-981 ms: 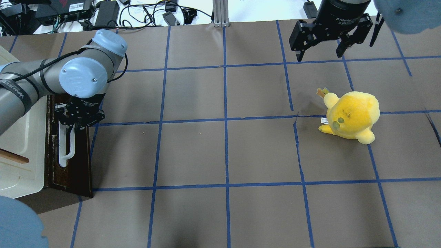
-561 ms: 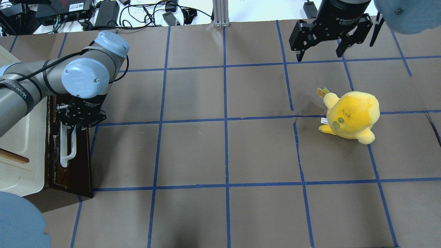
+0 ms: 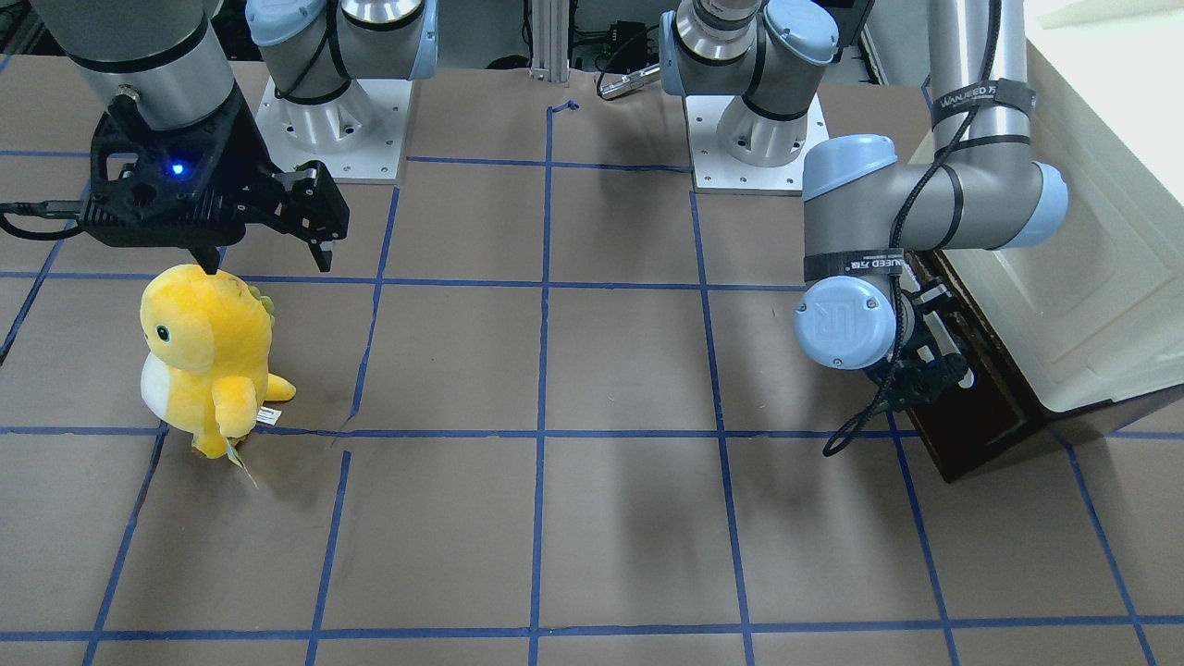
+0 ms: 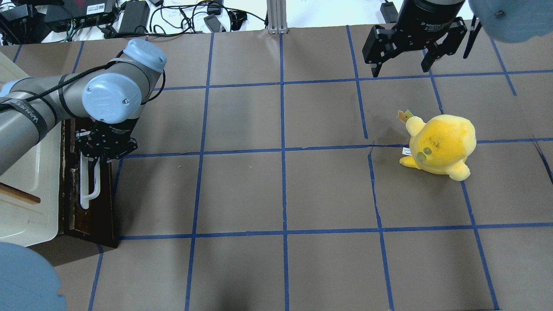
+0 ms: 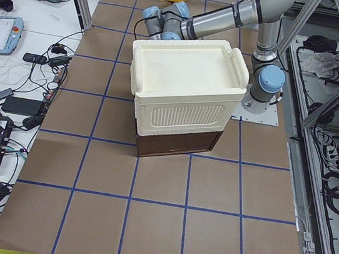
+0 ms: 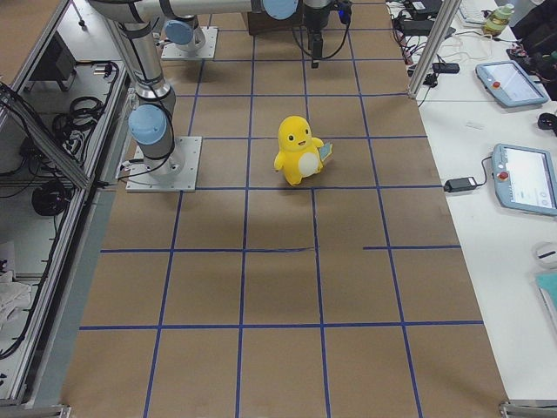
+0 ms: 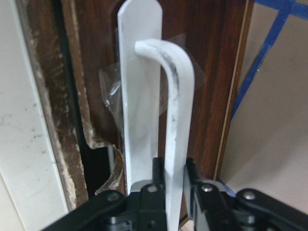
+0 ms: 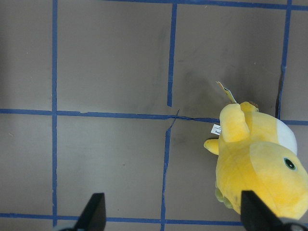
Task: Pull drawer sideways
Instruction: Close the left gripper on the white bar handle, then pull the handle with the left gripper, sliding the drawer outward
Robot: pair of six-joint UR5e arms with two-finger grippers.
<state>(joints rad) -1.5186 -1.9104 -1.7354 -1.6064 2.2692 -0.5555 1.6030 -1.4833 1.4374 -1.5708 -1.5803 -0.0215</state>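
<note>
The dark brown drawer [image 4: 103, 203] sits at the bottom of a cream-white cabinet [image 4: 30, 203] at the table's left edge. Its front faces the table's middle and bears a long white bar handle [image 4: 90, 190]. My left gripper [image 4: 103, 152] is shut on that handle. The left wrist view shows both fingers [image 7: 156, 175] pinching the handle's bar [image 7: 179, 96] in my left gripper [image 7: 173, 179], with a narrow dark gap beside the drawer front [image 7: 211, 86]. The drawer [image 3: 980, 416] and left gripper [image 3: 930, 375] also show in the front view. My right gripper [image 4: 400, 71] hangs open and empty at the far right.
A yellow plush toy [image 4: 440, 144] stands on the brown paper right of centre, just below my open right gripper [image 3: 268, 264]; it also shows in the right wrist view [image 8: 260, 163]. Cables and power bricks [image 4: 134, 15] lie beyond the table's far edge.
My left gripper has moved slightly to the right with the handle in it, and the drawer front has come a little away from the cabinet. The right arm has not moved.
</note>
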